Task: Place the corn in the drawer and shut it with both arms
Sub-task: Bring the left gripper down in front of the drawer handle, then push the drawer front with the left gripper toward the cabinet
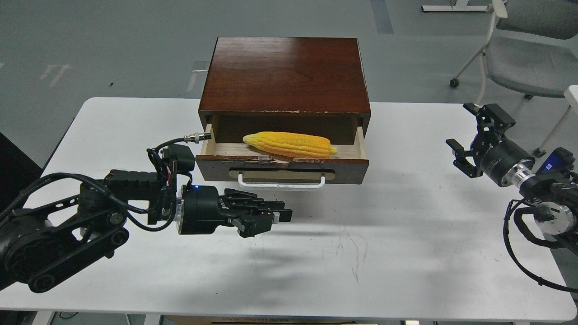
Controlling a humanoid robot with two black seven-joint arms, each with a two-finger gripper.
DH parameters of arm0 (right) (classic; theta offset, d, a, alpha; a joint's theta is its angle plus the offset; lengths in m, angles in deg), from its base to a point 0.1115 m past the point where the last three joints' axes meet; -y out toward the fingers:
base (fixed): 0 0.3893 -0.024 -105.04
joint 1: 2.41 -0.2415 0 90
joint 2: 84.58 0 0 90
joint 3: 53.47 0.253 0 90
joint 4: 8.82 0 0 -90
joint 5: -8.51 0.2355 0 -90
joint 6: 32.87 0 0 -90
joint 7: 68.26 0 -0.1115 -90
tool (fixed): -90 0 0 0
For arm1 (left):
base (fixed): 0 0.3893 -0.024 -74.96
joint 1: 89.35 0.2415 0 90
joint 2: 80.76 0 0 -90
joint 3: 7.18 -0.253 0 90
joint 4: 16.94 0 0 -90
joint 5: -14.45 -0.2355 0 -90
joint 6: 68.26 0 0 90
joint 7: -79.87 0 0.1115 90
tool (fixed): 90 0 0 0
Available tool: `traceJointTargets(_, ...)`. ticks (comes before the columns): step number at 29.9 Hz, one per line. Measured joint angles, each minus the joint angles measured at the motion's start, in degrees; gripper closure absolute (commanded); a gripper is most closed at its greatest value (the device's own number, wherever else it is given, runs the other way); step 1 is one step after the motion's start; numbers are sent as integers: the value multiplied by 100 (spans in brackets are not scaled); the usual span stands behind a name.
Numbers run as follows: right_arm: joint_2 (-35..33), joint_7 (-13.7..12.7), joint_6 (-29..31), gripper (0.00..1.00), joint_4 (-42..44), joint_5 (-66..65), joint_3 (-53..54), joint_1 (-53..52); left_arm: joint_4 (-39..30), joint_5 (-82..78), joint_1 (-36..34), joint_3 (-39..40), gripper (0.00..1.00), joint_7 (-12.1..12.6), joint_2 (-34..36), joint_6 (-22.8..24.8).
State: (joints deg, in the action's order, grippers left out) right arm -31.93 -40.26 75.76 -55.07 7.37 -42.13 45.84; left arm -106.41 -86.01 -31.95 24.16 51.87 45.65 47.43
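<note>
Corn [290,144] in open drawer [282,169]; both grippers empty.

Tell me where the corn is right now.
In the head view, the corn lies lengthwise inside the open drawer at table centre, behind the white handle, with the left end effector just in front.

Glossy wood cabinet [284,74], chipped drawer [282,169] front

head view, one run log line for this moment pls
corn in open drawer | left gripper shut, empty, before handle | right gripper open, away
</note>
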Motion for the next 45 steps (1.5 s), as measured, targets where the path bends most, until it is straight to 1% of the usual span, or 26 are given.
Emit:
traceJointTargets(9,0,0,5,0,-31,0,-7,40,595,1162,141,4,100,0,-19,55)
traceJointTargets(14,0,0,8,0,-40,-5,-9,76,781,1407,163,-5,100,0,-11,95)
traceJointTargets(22,0,0,8,0,-40,-9,-6,79,844,1450,166,-3,100,0,-6,166)
traceJointTargets(38,0,0,8,0,-42,-18,-18,150,1366,1469,72,71,100,-3,-40,150)
traceJointTargets(45,0,0,8,0,-43,-18,-17,173,1549,1485,-97,95,100,3,-51,180)
